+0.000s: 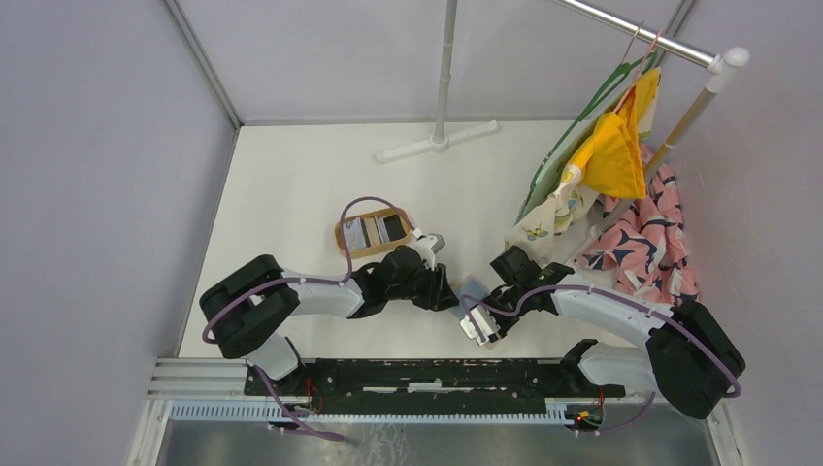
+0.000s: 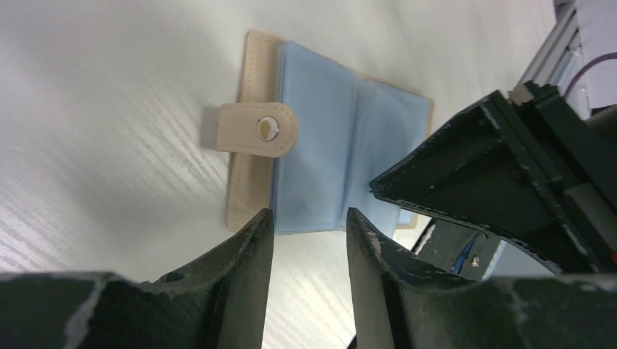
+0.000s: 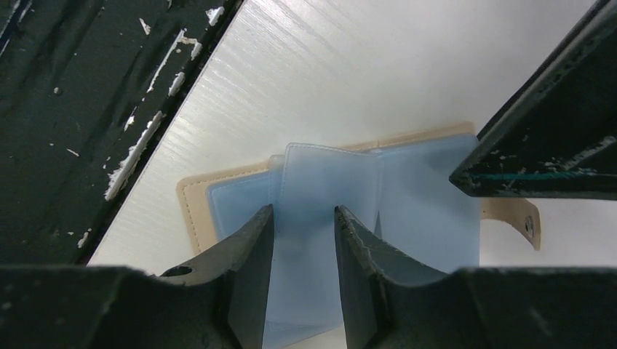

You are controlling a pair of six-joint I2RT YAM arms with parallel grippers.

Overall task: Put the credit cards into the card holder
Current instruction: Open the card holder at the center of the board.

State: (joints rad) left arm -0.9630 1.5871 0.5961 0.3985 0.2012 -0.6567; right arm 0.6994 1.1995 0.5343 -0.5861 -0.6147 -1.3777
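Note:
The card holder [image 2: 320, 145] lies open on the white table, beige outside and light blue inside, its snap tab [image 2: 258, 129] folded over the lining. My left gripper [image 2: 305, 212] is open at its near edge, with nothing between the fingers. My right gripper [image 3: 302, 209] is open above the blue lining [image 3: 327, 182], a clear blue sleeve showing between its fingers; I cannot tell if it touches. From above, both grippers meet at the card holder [image 1: 473, 287]. The credit cards [image 1: 377, 230], one striped grey and one black, lie in the oval wooden tray [image 1: 342, 236] behind the left arm.
A clothes rack with yellow, pink and patterned garments [image 1: 621, 184] crowds the right side. A white stand foot [image 1: 439, 146] rests at the back. Grey walls close in left and right, and a metal rail [image 1: 417, 374] runs along the near edge.

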